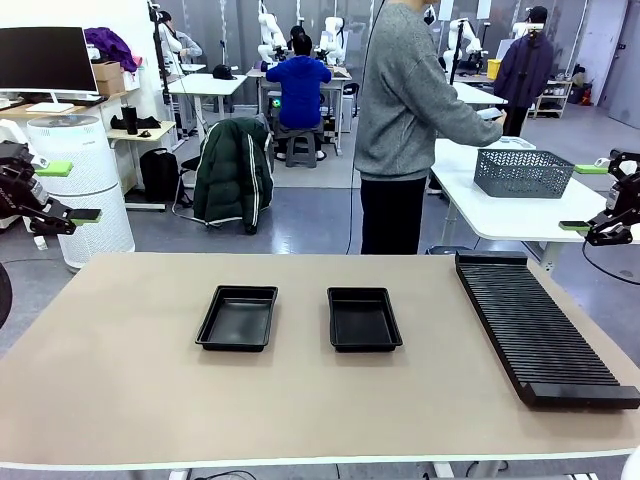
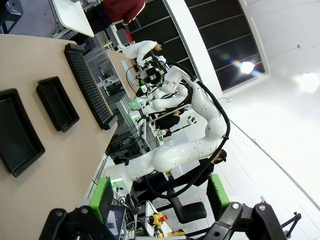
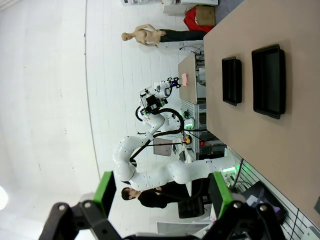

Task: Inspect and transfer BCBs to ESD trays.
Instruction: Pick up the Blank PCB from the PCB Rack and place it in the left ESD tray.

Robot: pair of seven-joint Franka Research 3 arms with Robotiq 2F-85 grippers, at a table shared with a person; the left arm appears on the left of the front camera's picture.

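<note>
Two empty black ESD trays lie side by side mid-table, one on the left and one on the right. The BCBs are out of view. My left gripper hangs open off the table's far left, well above the surface. Off the far right, my right gripper is open too, holding nothing. In the left wrist view both trays lie off to the left, not between the open left gripper's fingers. The right wrist view shows the open right gripper and the trays.
A long black slotted rack lies along the table's right side. A person in a grey sweater stands beyond the far edge, turned toward a white table with a grey basket. The beige tabletop is bare at front and left.
</note>
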